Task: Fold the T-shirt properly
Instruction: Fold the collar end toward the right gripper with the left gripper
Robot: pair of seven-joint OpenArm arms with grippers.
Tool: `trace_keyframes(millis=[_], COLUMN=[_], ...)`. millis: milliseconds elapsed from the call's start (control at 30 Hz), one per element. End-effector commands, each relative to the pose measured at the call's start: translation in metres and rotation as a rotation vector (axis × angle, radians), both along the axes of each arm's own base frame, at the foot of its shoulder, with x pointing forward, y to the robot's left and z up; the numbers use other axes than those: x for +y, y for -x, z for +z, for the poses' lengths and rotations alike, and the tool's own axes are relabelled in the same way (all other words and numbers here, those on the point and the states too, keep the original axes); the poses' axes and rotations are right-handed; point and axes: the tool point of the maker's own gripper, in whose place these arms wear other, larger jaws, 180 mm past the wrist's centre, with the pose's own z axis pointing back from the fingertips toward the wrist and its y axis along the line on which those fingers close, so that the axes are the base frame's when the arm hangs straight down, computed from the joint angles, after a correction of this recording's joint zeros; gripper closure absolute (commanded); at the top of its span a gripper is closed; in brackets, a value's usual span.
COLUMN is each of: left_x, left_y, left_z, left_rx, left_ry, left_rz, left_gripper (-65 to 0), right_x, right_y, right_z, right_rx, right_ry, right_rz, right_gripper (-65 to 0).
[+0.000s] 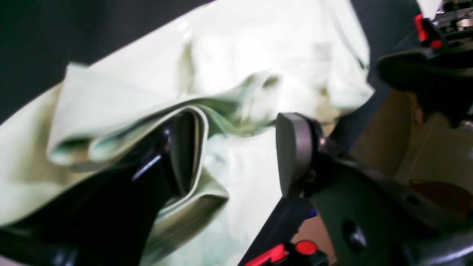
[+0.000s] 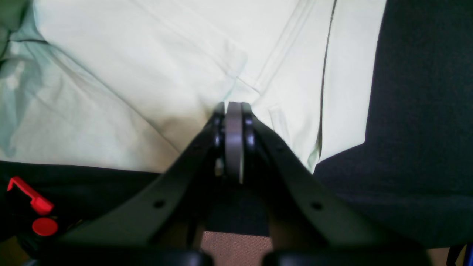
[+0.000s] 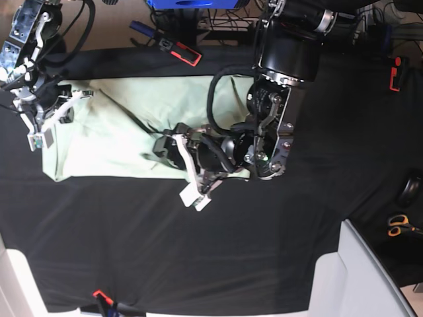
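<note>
The pale mint-green T-shirt [image 3: 112,132] lies partly folded on the black table, and it fills the left wrist view [image 1: 258,48] and the right wrist view [image 2: 129,74]. My left gripper [image 1: 240,151] is open over the shirt's middle. A folded edge of cloth drapes over its left finger [image 1: 184,147], and its right finger [image 1: 292,151] is bare. In the base view the left gripper [image 3: 168,148] sits at the shirt's near edge. My right gripper [image 2: 232,107] is shut on nothing above the T-shirt's cloth, at the shirt's left end [image 3: 41,117].
The black cloth table [image 3: 198,251] spreads around the shirt. A red and black tool [image 3: 180,51] lies at the far edge. Scissors [image 3: 398,224] and a dark round object [image 3: 413,191] lie at the right. A white surface [image 3: 357,277] is at the bottom right.
</note>
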Motion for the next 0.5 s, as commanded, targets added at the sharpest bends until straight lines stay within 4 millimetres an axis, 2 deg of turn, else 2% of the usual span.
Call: trace_keyframes(millis=[0, 100, 300, 400, 433, 467], left_x=[-0.01, -0.027, -0.072, -0.065, -0.057, -0.039], left_y=[-0.011, -0.011, 0.013, 0.003, -0.006, -0.016], left_z=[0.018, 0.026, 0.036, 0.042, 0.044, 0.043], left_rx=[-0.045, -0.06, -0.104, -0.12, -0.124, -0.129], left_ry=[0.048, 0.069, 0.05, 0.059, 0.062, 0.055], left_rz=[-0.003, -0.031, -0.216, -0.184, -0.147, -0.096], left_gripper=[-34.6, -34.6, -34.3, -34.1, -33.8, -32.8], right_x=[-0.002, -0.002, -0.001, -0.002, -0.002, -0.002], right_y=[-0.009, -0.009, -0.009, -0.009, -0.009, -0.01], right_z=[0.009, 0.009, 0.009, 0.009, 0.009, 0.011], right_rx=[-0.044, -0.044, -0.044, -0.044, -0.044, -0.048], right_ry=[0.005, 0.005, 0.003, 0.004, 0.004, 0.007], right_rz=[0.004, 0.004, 0.005, 0.005, 0.005, 0.006], right_gripper=[0.0, 0.0, 0.0, 0.0, 0.0, 0.0])
